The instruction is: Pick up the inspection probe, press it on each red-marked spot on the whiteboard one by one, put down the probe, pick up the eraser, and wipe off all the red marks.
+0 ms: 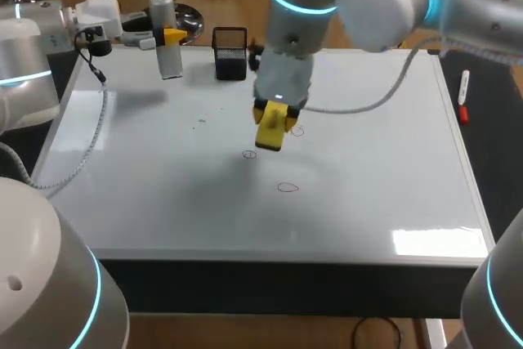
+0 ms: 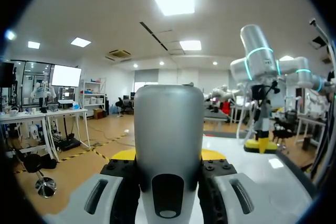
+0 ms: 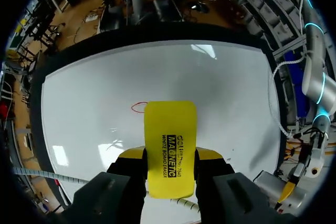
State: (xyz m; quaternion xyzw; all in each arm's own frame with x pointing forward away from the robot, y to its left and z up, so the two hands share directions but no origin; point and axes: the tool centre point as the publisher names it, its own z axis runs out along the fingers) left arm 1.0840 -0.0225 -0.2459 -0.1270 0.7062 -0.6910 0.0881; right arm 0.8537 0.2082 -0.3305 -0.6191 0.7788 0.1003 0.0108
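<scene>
- Over the middle of the flat white whiteboard (image 1: 163, 169) on the table, my right claw (image 1: 275, 116) hangs clamped on the yellow rectangular magnetic eraser (image 1: 271, 130), one finger against each long side.
- Three small red drawn ovals (image 1: 288, 187) lie on the board near the eraser's lower end. From my right wrist, one of them (image 3: 139, 107) sits just left of the eraser (image 3: 169, 148).
- At the board's far left corner, my left claw (image 1: 167, 36) is clamped on the grey cylindrical inspection probe (image 1: 169, 59), held upright.
- A black mesh pen cup (image 1: 230, 53) stands near the probe.
</scene>
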